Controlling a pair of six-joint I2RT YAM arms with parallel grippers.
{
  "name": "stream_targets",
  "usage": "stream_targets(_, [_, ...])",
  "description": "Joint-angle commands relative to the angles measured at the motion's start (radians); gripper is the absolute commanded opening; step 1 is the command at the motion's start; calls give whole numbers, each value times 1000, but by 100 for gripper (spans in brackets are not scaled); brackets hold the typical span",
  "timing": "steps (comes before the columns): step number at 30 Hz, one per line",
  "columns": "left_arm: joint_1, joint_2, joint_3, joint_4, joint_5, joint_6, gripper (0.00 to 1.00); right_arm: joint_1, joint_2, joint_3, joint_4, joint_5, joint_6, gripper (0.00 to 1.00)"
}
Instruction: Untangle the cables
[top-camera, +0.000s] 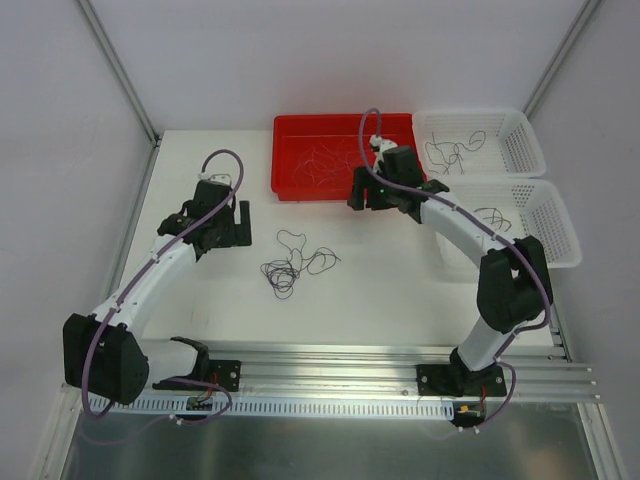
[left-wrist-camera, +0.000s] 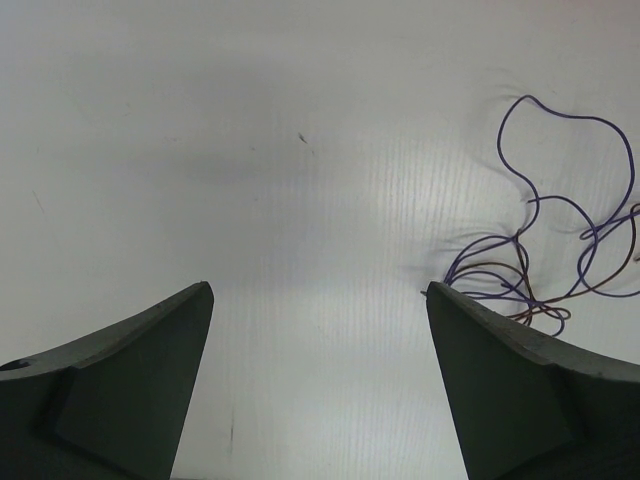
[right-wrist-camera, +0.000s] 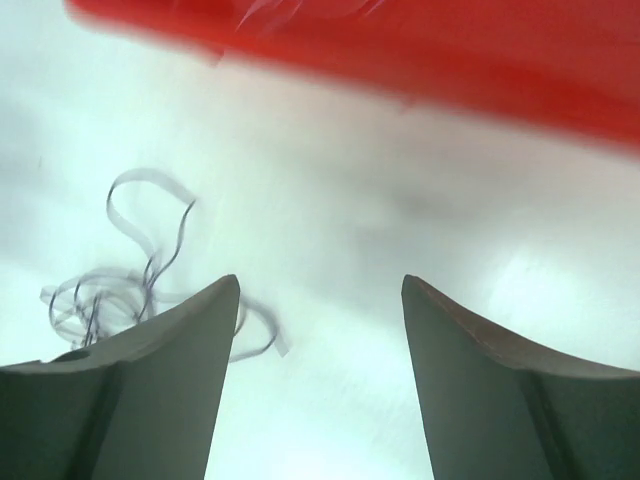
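A small tangle of thin purple, black and reddish cables (top-camera: 295, 262) lies on the white table between the arms. It shows at the right edge of the left wrist view (left-wrist-camera: 545, 255) and blurred at the left of the right wrist view (right-wrist-camera: 130, 275). My left gripper (top-camera: 240, 222) is open and empty, left of the tangle (left-wrist-camera: 318, 290). My right gripper (top-camera: 362, 192) is open and empty, by the red tray's near edge, up and right of the tangle (right-wrist-camera: 320, 285).
A red tray (top-camera: 290, 135) at the back holds several loose strands. Two white baskets stand at the right, the far one (top-camera: 525, 140) and the near one (top-camera: 555, 215), each with a few strands. Grey walls enclose the table.
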Motion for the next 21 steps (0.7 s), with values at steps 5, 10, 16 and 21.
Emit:
stream_targets(5, [11, 106, 7, -13, 155, -44, 88, 224, 9, -67, 54, -68, 99, 70])
stream_targets(10, [13, 213, 19, -29, 284, -80, 86, 322, 110, -27, 124, 1, 229, 68])
stream_targets(16, [8, 285, 18, -30, 401, -122, 79, 362, 216, 13, 164, 84, 321, 65])
stream_targets(21, [-16, 304, 1, -32, 401, -146, 75, 361, 291, 42, 184, 81, 352, 57])
